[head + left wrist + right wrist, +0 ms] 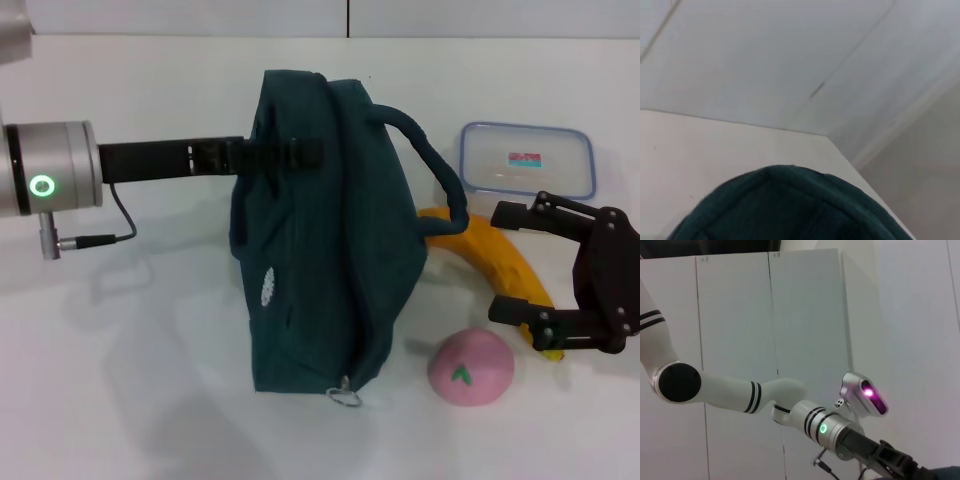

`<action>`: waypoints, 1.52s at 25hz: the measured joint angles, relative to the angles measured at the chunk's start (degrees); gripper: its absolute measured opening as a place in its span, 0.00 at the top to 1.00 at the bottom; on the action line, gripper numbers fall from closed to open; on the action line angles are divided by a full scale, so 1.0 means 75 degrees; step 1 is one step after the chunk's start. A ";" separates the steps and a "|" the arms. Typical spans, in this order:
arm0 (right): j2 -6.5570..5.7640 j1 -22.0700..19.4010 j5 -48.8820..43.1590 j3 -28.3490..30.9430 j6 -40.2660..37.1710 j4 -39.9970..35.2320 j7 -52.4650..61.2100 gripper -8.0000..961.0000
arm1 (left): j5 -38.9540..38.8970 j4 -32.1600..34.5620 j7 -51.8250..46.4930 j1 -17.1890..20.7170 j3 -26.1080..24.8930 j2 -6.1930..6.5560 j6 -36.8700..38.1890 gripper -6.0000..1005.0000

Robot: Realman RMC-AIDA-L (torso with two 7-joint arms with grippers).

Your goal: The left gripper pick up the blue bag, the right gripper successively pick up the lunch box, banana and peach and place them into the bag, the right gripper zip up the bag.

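On lunch box: red-and-teal sticker.

blue bag showing dark teal, small white dotted logo. lunch box showing clear with blue rim, red-and-teal sticker. banana reading yellow-orange. peach showing pink, green mark. both claws black. bench reading white.

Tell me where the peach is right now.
In the head view the peach sits on the white table toward the robot's right, just right of the blue bag, in front of the banana and near the right gripper.
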 joint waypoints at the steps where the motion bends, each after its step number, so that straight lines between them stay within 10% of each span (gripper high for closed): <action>1: -0.0001 -0.0003 0.0000 0.0000 0.0009 0.0000 0.0000 0.09 | 0.0000 0.0001 0.0000 -0.0002 -0.0001 0.0009 -0.0067 0.23; 28: 0.0118 -0.0042 0.0082 0.0094 0.0875 0.0324 -0.0224 0.09 | -0.0108 -0.0088 0.1711 -0.0077 -0.0012 -0.0147 -0.0744 0.28; 38: 0.0301 0.0020 0.0173 0.1501 0.1130 0.1678 -0.0765 0.09 | -0.0185 -0.0086 0.1677 -0.0103 -0.0013 -0.0147 -0.0735 0.37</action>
